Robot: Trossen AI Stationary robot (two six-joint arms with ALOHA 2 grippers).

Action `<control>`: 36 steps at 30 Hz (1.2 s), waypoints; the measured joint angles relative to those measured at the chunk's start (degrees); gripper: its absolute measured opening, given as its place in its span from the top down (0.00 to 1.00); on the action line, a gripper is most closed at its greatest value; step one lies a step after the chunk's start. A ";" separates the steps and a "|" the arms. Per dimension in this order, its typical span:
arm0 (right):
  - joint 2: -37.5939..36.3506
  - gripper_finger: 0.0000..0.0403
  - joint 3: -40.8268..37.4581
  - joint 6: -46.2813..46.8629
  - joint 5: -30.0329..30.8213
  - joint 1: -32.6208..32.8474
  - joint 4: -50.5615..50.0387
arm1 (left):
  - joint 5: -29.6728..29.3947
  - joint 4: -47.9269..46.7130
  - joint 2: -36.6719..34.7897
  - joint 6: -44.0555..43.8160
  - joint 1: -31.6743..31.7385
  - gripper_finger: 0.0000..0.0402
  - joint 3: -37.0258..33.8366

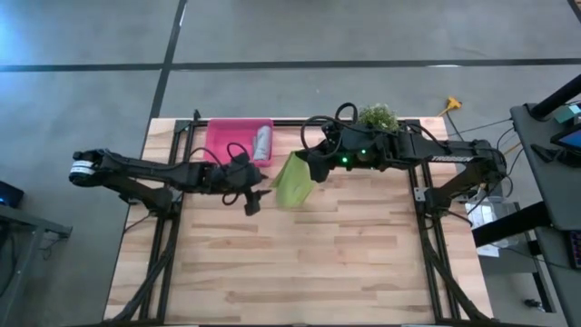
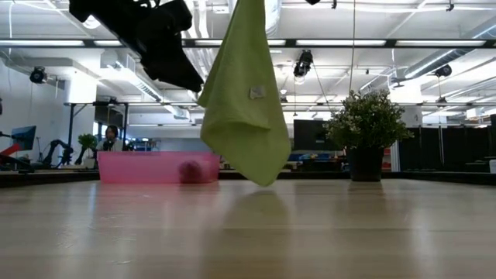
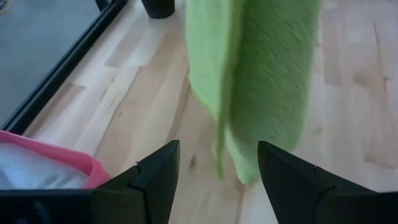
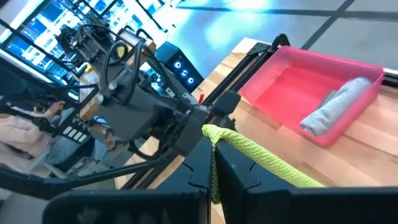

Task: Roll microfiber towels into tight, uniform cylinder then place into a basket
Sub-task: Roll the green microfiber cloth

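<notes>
A lime green towel (image 2: pixel 244 101) hangs in the air over the far middle of the table, held by my right gripper (image 4: pixel 214 163), which is shut on it. In the left wrist view the green towel (image 3: pixel 261 81) hangs just beyond my left gripper (image 3: pixel 217 168), whose open fingers stand short of it, touching nothing. A rolled grey towel (image 1: pixel 262 142) lies inside the pink basket (image 1: pixel 227 134) at the far left of the table. My right gripper pinches a bunched upper edge of the green towel (image 4: pixel 233 140) between its two shut fingers. The towel hangs below the fingers in loose folds, and its lowest corner (image 2: pixel 266 183) is clear of the table.
A small potted plant (image 1: pixel 378 116) stands at the far edge, right of the basket. The near half of the wooden table (image 1: pixel 300 263) lies bare. People and equipment show in the room beyond the table.
</notes>
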 joint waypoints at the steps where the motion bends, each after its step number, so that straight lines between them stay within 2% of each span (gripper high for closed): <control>1: 0.00 0.98 0.00 0.00 -0.42 0.00 -0.01 | 0.00 0.29 0.01 0.00 0.08 0.50 0.00; 11: 0.00 0.98 -0.01 -1.14 -1.57 0.00 0.12 | 0.46 2.05 2.40 -0.21 0.10 0.51 -0.26; 18: -0.28 0.98 -0.02 -2.47 -4.27 0.22 0.35 | 1.52 2.08 6.57 -4.96 0.10 0.65 0.61; 24: -0.37 0.98 -0.02 -4.83 -4.45 0.63 -0.45 | 1.53 2.91 5.99 -5.56 0.10 0.77 2.09; 30: -0.42 0.98 -0.02 -7.21 -4.43 0.63 -0.62 | 1.60 2.38 5.20 -6.40 0.10 0.79 2.34; 36: -0.52 0.98 -0.02 -8.63 -4.45 0.63 -0.70 | 1.81 -3.21 5.35 -8.14 0.10 0.82 2.34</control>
